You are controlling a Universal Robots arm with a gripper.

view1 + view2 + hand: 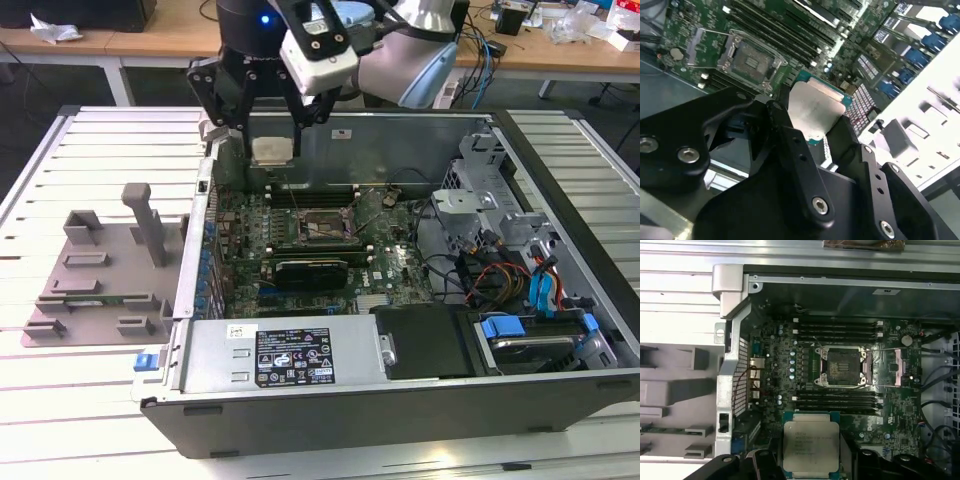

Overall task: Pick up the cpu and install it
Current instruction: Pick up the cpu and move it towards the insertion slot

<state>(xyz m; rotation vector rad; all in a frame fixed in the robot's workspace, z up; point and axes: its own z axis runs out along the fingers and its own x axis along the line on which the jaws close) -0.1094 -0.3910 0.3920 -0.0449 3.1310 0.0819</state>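
Claw (pixel 272 140) clamped on the cpu (pixel 272 150): black fingers (pixel 790 145) bear on two opposite edges of the chip, whose silvery lid is unobstructed in the first wrist view.

Progress: pick-up is judged complete. The cpu is off every surface and carried in the air above the open computer case (pixel 330 420), which lies on the slatted white counter (pixel 100 400). Installation is not yet done. The cpu socket (pixel 842 367) on the motherboard (pixel 390 265) appears empty, its retaining frame looks swung open, and nothing sits in the recess.

Position of the cpu: over the far corner of the case on the exterior view's left, clear of the board below. In the first wrist view the cpu (pixel 811 445) stands apart from the socket, with a bank of memory slots (pixel 837 401) showing between them, so it is judged not yet aligned over the socket. Height above the board is considerable.

Relation to the claw: the cpu sits squarely between the fingertips, level or nearly so, lid turned up toward the wrist.

A grey parts holder (pixel 100 270) rests on the counter beside the case, toward the exterior view's left.
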